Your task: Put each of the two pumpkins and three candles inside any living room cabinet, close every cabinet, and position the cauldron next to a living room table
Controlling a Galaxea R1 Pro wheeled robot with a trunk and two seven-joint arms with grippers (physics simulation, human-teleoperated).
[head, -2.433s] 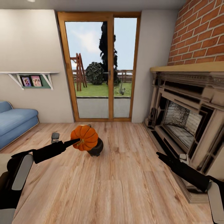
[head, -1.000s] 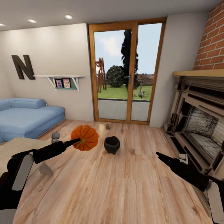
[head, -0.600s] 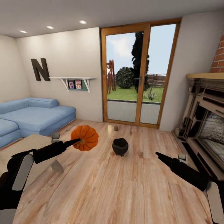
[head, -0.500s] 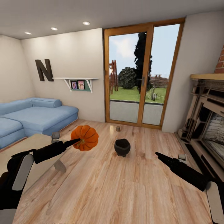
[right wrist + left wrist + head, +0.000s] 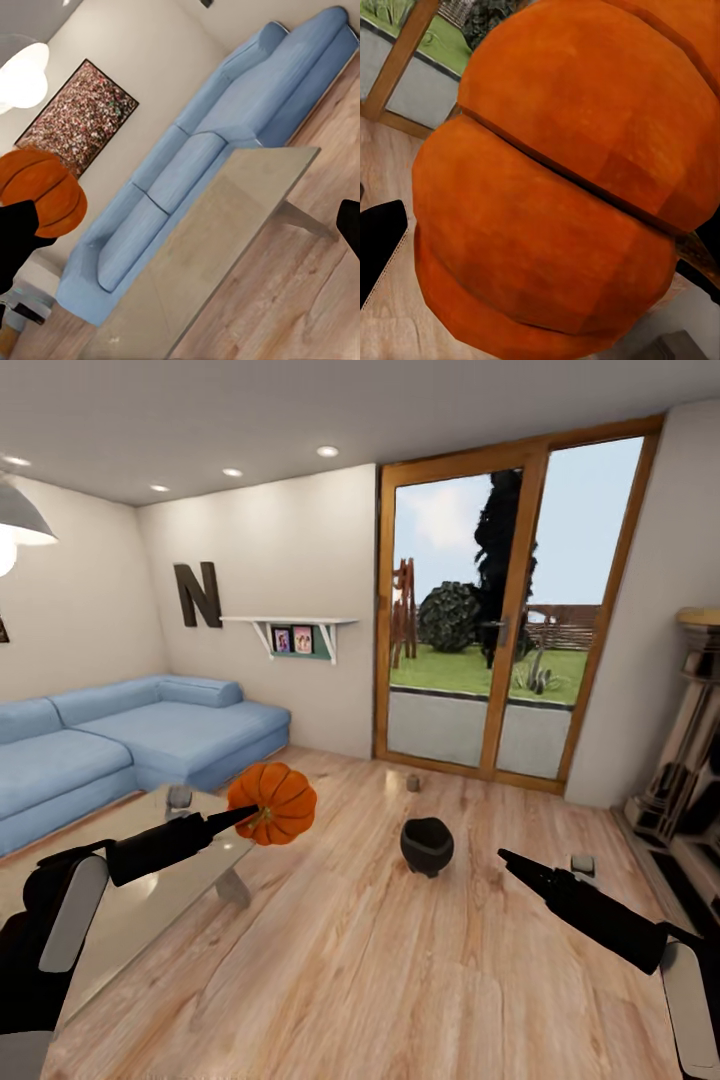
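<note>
My left gripper [image 5: 243, 819] is shut on an orange ribbed pumpkin [image 5: 272, 803], held up by the far right corner of the glass-topped table [image 5: 140, 895]. In the left wrist view the pumpkin [image 5: 555, 187] sits between the two black fingers. The black cauldron [image 5: 427, 846] stands on the wooden floor in mid-room, apart from the table. A small grey candle [image 5: 413, 784] stands on the floor near the glass door. My right gripper [image 5: 508, 858] hangs open and empty, right of the cauldron. The cabinet is out of view.
A blue corner sofa [image 5: 120, 740] lines the left wall behind the table. The glass patio door [image 5: 500, 630] is straight ahead. The grey fireplace [image 5: 690, 780] is at the right edge. Open wooden floor [image 5: 400, 980] lies ahead of me.
The camera has swung left, so the door, cauldron and fireplace slide right while the sofa and table come into view. Both arms keep their pose, and the pumpkin stays held.
</note>
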